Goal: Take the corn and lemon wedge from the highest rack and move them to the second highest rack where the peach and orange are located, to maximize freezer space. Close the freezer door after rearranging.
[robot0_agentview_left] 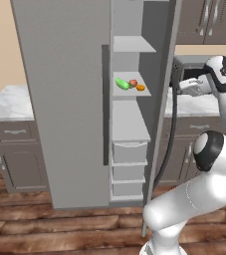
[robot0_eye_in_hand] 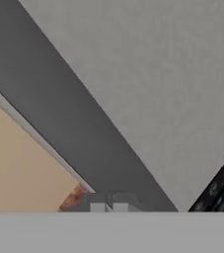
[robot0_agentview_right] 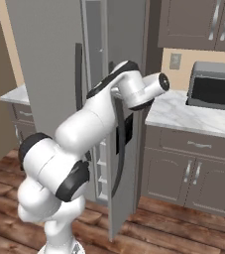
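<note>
While the freezer door (robot0_agentview_left: 162,99) hangs ajar, you can look past its edge in the left base view and see how the shelves stand. On the second highest rack (robot0_agentview_left: 130,92) lie a green piece that reads as the corn (robot0_agentview_left: 122,83), a reddish fruit that looks like the peach (robot0_agentview_left: 133,82) and an orange (robot0_agentview_left: 141,87), close together near the middle of the rack. The highest rack (robot0_agentview_left: 133,45) shows nothing on the part you can see. The lemon wedge I cannot pick out; it may be hidden behind the others or too small to tell.

Your pincer (robot0_eye_in_hand: 108,203) sits with its tips together and nothing between them, right up against a flat grey panel, which I take to be the outer face of the door. The arm reaches round the door's far side beside the table (robot0_agentview_right: 193,116) with the microwave (robot0_agentview_right: 215,89).

By my reading the moving of food is mostly or wholly done, and what remains is to push the door shut.
</note>
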You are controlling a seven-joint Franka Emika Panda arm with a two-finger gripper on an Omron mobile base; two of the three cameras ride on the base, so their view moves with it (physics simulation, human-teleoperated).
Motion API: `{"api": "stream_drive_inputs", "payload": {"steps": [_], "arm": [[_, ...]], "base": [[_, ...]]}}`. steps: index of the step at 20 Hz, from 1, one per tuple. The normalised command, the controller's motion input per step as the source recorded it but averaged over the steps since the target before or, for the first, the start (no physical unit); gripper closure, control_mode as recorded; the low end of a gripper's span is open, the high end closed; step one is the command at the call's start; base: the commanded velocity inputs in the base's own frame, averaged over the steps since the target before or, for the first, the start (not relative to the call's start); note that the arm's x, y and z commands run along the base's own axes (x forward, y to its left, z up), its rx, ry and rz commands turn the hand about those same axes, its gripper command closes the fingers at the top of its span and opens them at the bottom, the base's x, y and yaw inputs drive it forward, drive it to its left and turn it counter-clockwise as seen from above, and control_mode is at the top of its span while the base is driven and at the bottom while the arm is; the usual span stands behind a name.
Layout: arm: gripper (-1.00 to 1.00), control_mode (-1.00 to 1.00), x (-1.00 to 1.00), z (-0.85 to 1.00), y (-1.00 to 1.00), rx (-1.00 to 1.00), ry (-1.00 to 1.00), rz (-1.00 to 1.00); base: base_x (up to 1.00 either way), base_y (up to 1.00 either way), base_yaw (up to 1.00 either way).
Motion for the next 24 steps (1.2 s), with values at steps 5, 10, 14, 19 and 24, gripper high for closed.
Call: {"api": "stream_drive_inputs", "payload": {"steps": [5,10,14,19,24], "arm": [[1.0,-1.0,0.12,0.0,1.0,-0.01,-0.06,-0.01],[1.0,-1.0,0.5,0.0,0.89,0.0,-0.01,-0.02],[1.0,-1.0,0.92,0.0,0.68,0.01,0.0,-0.06],[1.0,-1.0,0.98,0.0,0.31,0.03,0.01,-0.04],[1.0,-1.0,0.99,0.06,0.08,0.05,0.07,-0.03]], "base": [[0.0,0.0,0.0],[0.0,0.0,0.0],[0.0,0.0,0.0],[0.0,0.0,0.0],[0.0,0.0,0.0]]}}
